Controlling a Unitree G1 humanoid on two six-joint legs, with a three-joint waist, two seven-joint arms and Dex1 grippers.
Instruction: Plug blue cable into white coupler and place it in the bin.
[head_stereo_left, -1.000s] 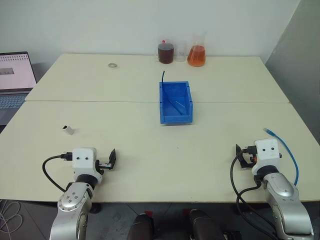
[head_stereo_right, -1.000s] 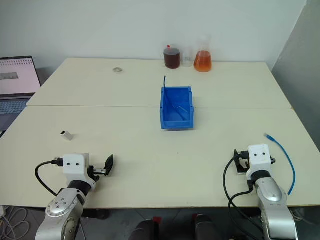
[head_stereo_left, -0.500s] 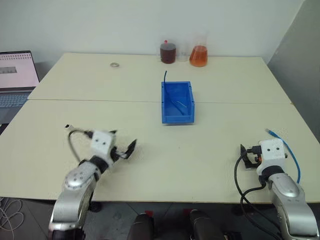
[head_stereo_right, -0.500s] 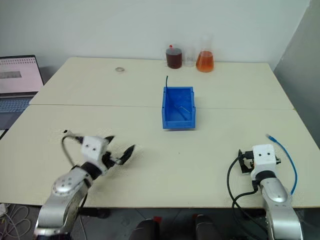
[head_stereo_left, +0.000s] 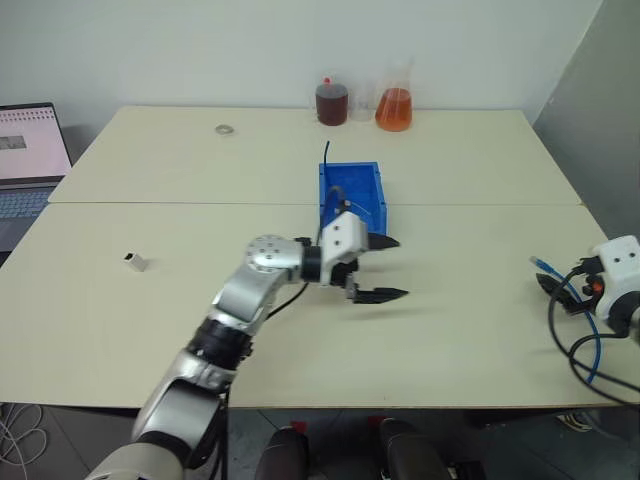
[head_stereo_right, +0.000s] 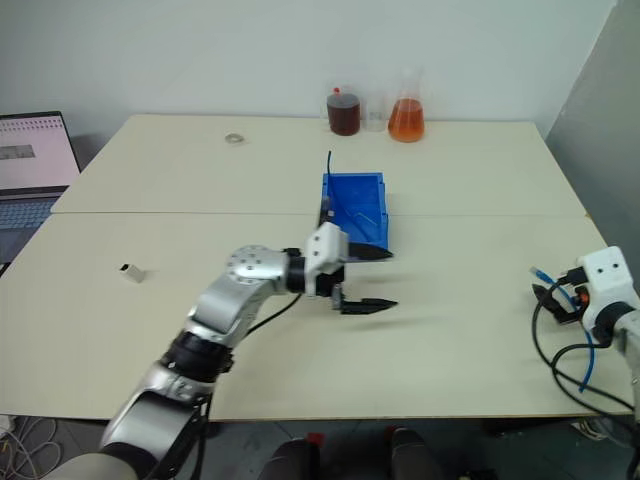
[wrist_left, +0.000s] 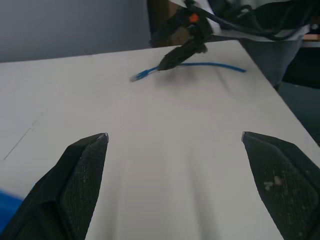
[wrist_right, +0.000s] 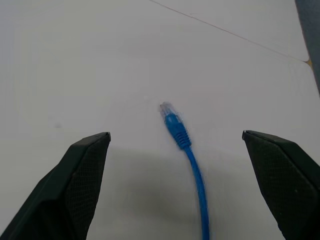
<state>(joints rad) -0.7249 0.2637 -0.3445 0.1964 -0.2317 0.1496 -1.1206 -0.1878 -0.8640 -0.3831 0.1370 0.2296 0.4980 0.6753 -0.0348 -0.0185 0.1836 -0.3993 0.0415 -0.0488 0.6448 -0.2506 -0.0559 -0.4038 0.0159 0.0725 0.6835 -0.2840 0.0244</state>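
from the head camera, the left gripper (head_stereo_left: 385, 268) has swung from the near left edge across to the middle of the table (head_stereo_left: 450, 330), just before the bin (head_stereo_left: 350, 190), jaws spread and empty. the white coupler (head_stereo_left: 137, 262) lies well behind it on the left, untouched. the right gripper (head_stereo_left: 550, 290) has slid out to the blue cable (head_stereo_left: 585, 310) near the right edge.

in the left wrist view, the fingers (wrist_left: 82, 175) stand wide apart, looking across at the cable and the other gripper.

in the right wrist view, spread fingers (wrist_right: 85, 175) frame the cable's plug (wrist_right: 172, 122); a grab looks next, nothing plugged yet.
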